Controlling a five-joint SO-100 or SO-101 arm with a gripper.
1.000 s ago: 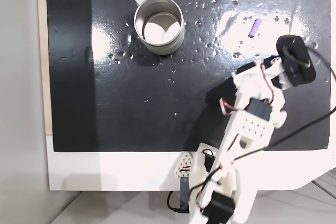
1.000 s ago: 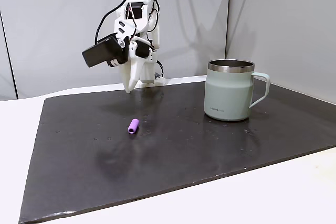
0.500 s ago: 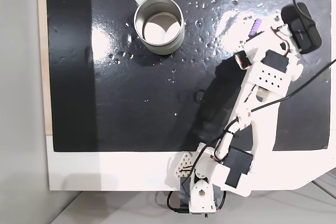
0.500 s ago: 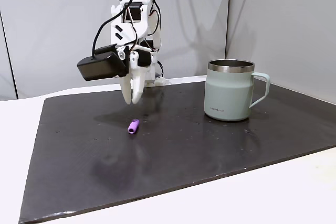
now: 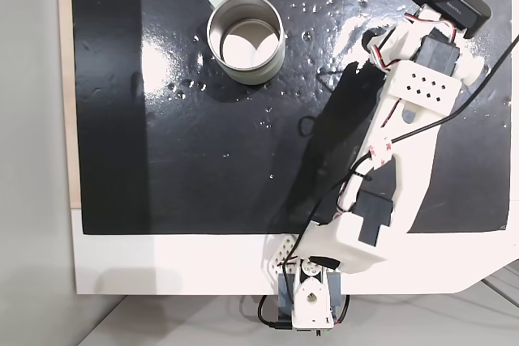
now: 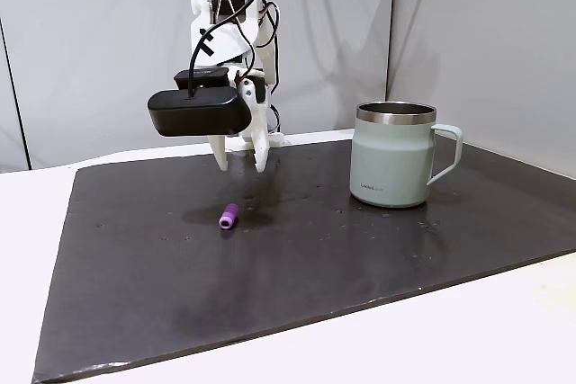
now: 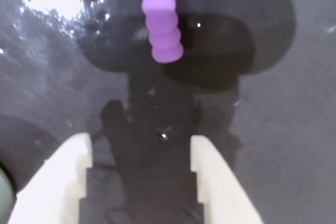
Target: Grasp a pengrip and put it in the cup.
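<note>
The pengrip (image 6: 229,216) is a small light-purple ribbed cylinder lying on the black mat, left of the cup in a fixed view. In the wrist view the pengrip (image 7: 159,19) lies at the top centre, ahead of the fingertips. My gripper (image 6: 239,161) hangs above and just behind it, open, with nothing between its white fingers (image 7: 71,174). The same gap shows in the wrist view, where my gripper (image 7: 140,141) is over bare mat. The cup (image 5: 246,38) stands upright at the upper left of the mat; seen from the side, the cup (image 6: 393,155) has its handle pointing right.
A glossy black mat (image 5: 162,160) covers most of the white table (image 5: 162,261). The arm (image 5: 405,119) stretches from its base at the bottom edge to the upper right, covering that part of the mat. A grey wall stands behind the table.
The arm has stretched farther out, to over the pengrip. The gripper has swung round and its fingers have spread apart. Pengrip and cup have not moved.
</note>
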